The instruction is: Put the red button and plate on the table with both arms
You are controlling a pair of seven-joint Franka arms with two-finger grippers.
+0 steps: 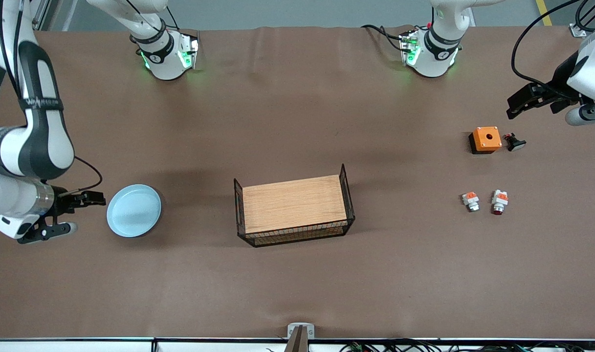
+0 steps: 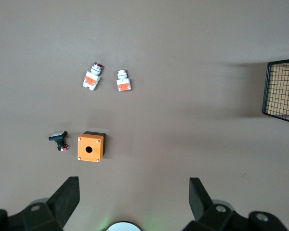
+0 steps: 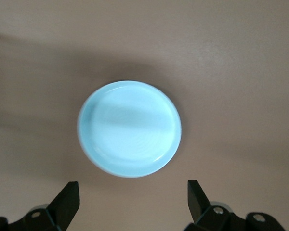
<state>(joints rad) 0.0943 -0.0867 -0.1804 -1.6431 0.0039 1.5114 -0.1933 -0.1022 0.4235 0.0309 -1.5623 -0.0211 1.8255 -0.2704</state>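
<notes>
The red button [image 1: 498, 202] lies on the brown table [image 1: 297, 122] toward the left arm's end, its dark red cap pointing to the front camera. It also shows in the left wrist view [image 2: 92, 77]. My left gripper [image 1: 515, 107] is open and empty in the air over the table by that end, apart from the button; its fingertips frame bare table in the left wrist view [image 2: 134, 202]. The pale blue plate [image 1: 134, 210] lies flat on the table toward the right arm's end. My right gripper [image 1: 79, 213] is open and empty beside the plate [image 3: 129, 128], not touching it [image 3: 132, 202].
A similar white-orange part with a silver cap [image 1: 471, 201] lies beside the red button. An orange box [image 1: 485, 140] and a black part with a pale cap [image 1: 515, 142] lie farther from the front camera. A wooden board with black wire sides [image 1: 294, 204] stands mid-table.
</notes>
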